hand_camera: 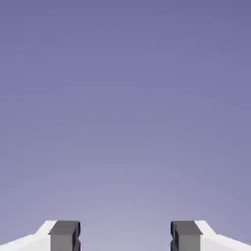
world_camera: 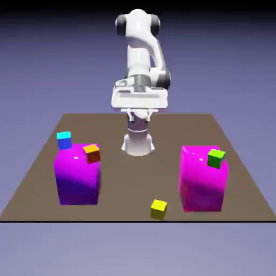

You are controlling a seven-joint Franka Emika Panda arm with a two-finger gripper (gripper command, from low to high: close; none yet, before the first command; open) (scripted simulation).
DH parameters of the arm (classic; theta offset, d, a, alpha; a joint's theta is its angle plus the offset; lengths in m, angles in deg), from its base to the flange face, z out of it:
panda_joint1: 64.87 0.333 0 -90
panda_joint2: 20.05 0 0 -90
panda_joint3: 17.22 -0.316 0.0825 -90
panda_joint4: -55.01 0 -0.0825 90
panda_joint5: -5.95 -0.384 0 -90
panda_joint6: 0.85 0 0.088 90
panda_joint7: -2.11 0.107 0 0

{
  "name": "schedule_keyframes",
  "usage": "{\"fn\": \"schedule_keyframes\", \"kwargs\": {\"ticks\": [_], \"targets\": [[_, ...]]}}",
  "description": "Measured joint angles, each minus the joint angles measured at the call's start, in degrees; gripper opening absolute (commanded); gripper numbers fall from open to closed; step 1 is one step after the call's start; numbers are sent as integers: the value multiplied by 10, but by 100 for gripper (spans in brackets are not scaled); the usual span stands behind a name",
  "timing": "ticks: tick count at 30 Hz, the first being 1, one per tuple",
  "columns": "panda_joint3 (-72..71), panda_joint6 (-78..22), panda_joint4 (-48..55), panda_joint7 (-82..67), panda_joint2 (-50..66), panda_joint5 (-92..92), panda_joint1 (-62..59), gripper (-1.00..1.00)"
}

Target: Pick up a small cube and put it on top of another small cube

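Note:
The small yellow cube [world_camera: 158, 208] lies on the brown table [world_camera: 135, 178] near its front edge, between the two magenta blocks. The small green cube [world_camera: 216, 158] rests on top of the right magenta block [world_camera: 202, 180], near that block's right corner. My gripper [world_camera: 139, 103] hangs high above the table's far middle, well away from both cubes. In the hand view the gripper [hand_camera: 125, 238] is open; its grey fingertips [hand_camera: 63, 235] stand wide apart with only the blue-violet backdrop between them. Neither cube shows in the hand view.
A second big magenta block [world_camera: 77, 175] stands at the exterior view's left with an orange cube [world_camera: 92, 153] on its top. A blue cube with a cyan top [world_camera: 64, 140] sits at that block's far left corner. The robot's base [world_camera: 138, 143] stands at the far middle.

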Motion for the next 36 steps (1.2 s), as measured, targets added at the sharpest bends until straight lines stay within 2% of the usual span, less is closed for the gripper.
{"fn": "schedule_keyframes", "kwargs": {"ticks": [34, 36], "targets": [[-475, -59, 195, 847, 584, -210, -466, 0], [-482, -60, 198, 860, 592, -213, -472, 0]]}}
